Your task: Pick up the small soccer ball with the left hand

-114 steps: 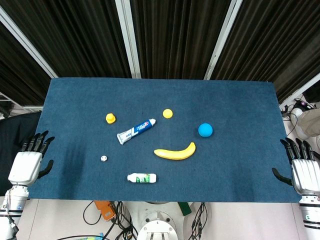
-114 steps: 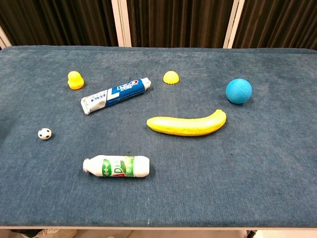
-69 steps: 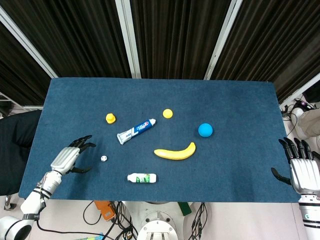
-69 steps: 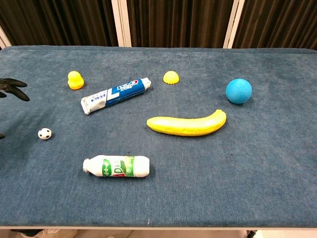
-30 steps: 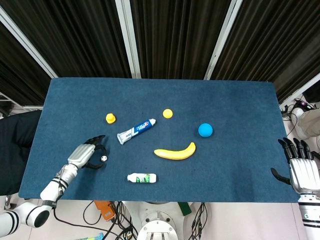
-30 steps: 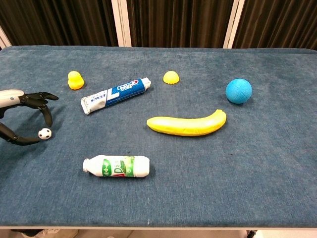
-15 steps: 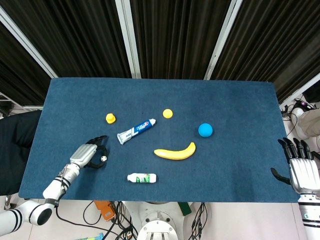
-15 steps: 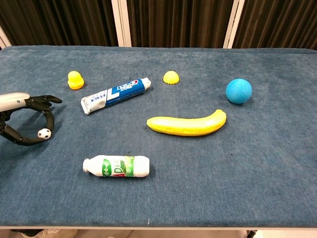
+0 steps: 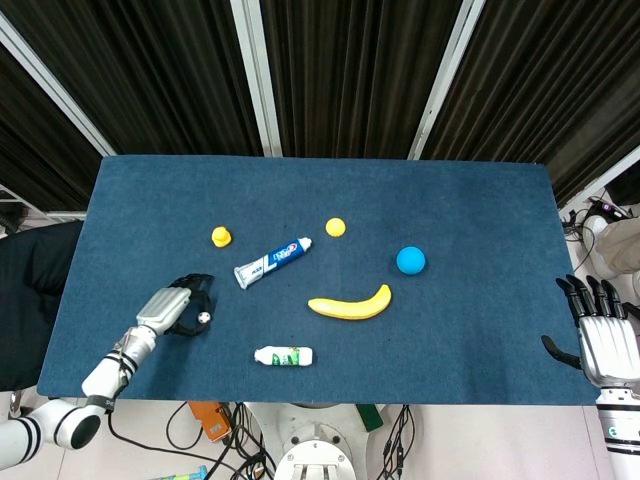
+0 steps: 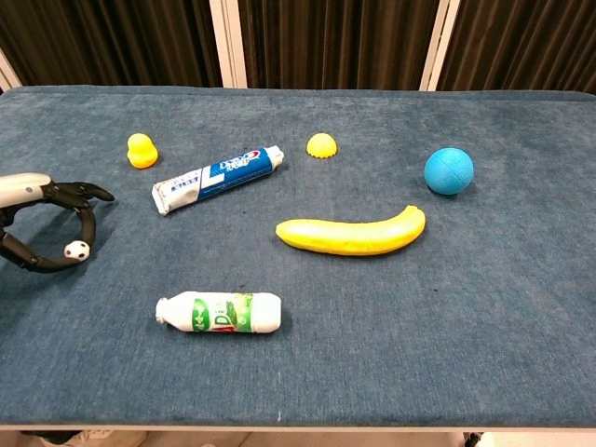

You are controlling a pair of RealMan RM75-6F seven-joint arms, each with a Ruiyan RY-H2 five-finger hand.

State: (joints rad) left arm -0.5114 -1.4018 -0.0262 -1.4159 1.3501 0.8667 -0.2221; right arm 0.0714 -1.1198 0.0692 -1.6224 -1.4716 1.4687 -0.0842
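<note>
The small soccer ball (image 9: 203,319) (image 10: 74,250) is white with black patches and lies low on the blue table (image 9: 480,200) at the near left. My left hand (image 9: 175,308) (image 10: 42,228) reaches in from the left edge and curls around it. A dark finger (image 10: 88,226) and the thumb close on the ball from either side, pinching it at their tips. My right hand (image 9: 605,340) shows only in the head view, at the table's near right corner, fingers spread and holding nothing.
A white-and-green bottle (image 10: 220,312) lies just right of the ball, nearer the front. A toothpaste tube (image 10: 217,179) and a yellow duck (image 10: 142,151) sit behind the hand. A banana (image 10: 352,233), a yellow dome (image 10: 322,145) and a blue ball (image 10: 449,170) lie further right.
My left hand came in from the table's left edge to the ball, and its finger and thumb have closed on it. The ball shifted slightly left. The right hand has stayed put.
</note>
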